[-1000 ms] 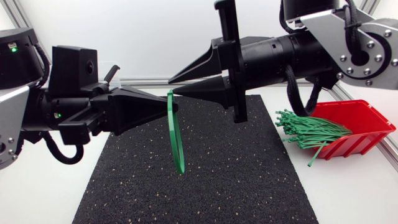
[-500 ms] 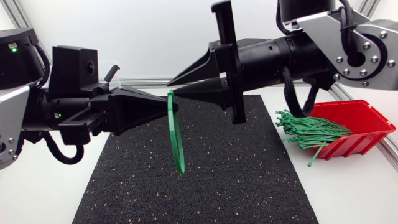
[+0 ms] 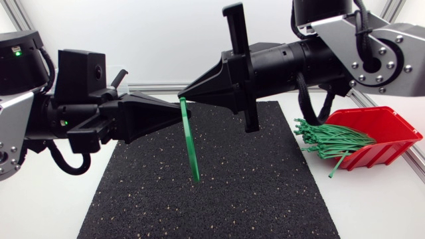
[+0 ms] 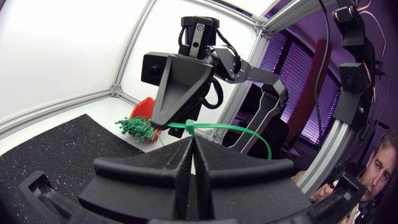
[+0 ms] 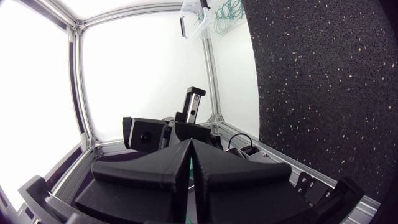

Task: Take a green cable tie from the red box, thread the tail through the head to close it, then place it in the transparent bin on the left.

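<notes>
A green cable tie (image 3: pixel 189 143) hangs bent over the black mat (image 3: pixel 239 199), held between both arms at its upper part. My left gripper (image 3: pixel 178 114) is shut on it from the left. My right gripper (image 3: pixel 183 96) is shut on its top end from the right. In the left wrist view the cable tie (image 4: pixel 236 129) arcs away from my left gripper (image 4: pixel 190 140), and the right gripper (image 4: pixel 165 124) pinches it just ahead. In the right wrist view a green sliver shows between the fingers of my right gripper (image 5: pixel 189 144). The red box (image 3: pixel 385 133) with the tie bundle (image 3: pixel 332 141) stands at the right.
The transparent bin (image 5: pixel 198 18), with green ties in it, shows far ahead in the right wrist view, past the left arm (image 5: pixel 149 134). One loose tie (image 3: pixel 339 166) hangs out over the red box's front edge. Both arms hover above the mat's far half.
The right gripper's fingers have closed onto the top end of the tie. The hanging tie now looks like one narrow strand instead of a wider loop. The left arm has not moved.
</notes>
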`<state>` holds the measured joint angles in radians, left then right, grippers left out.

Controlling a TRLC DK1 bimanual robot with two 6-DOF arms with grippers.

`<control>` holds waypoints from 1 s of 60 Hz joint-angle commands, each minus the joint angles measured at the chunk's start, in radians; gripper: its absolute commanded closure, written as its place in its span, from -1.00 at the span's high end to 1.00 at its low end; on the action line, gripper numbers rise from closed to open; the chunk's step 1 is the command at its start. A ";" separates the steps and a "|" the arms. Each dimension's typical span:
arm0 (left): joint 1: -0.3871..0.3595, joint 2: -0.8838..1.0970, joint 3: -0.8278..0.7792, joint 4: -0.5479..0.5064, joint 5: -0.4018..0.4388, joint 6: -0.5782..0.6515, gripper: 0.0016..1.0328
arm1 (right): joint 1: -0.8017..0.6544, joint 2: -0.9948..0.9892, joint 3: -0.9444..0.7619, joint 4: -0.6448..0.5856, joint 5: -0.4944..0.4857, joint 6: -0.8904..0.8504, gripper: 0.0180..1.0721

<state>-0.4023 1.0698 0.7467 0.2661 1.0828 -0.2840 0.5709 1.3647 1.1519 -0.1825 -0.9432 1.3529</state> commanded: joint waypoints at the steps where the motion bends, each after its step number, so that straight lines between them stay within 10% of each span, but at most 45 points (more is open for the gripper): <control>1: -0.015 0.002 0.006 -0.002 0.016 0.016 -0.94 | -0.026 0.057 -0.004 0.026 0.018 -0.005 -0.89; 48: -0.018 0.009 0.019 -0.033 0.016 0.016 -0.94 | -0.003 0.019 -0.021 0.054 0.050 -0.028 -0.88; 60: -0.020 0.025 0.043 -0.073 -0.023 0.016 -0.94 | 0.000 -0.024 -0.020 0.051 0.070 -0.086 0.30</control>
<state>-0.4156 1.0794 0.7582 0.2066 1.0782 -0.2832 0.5621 1.3502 1.1500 -0.1303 -0.8845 1.2976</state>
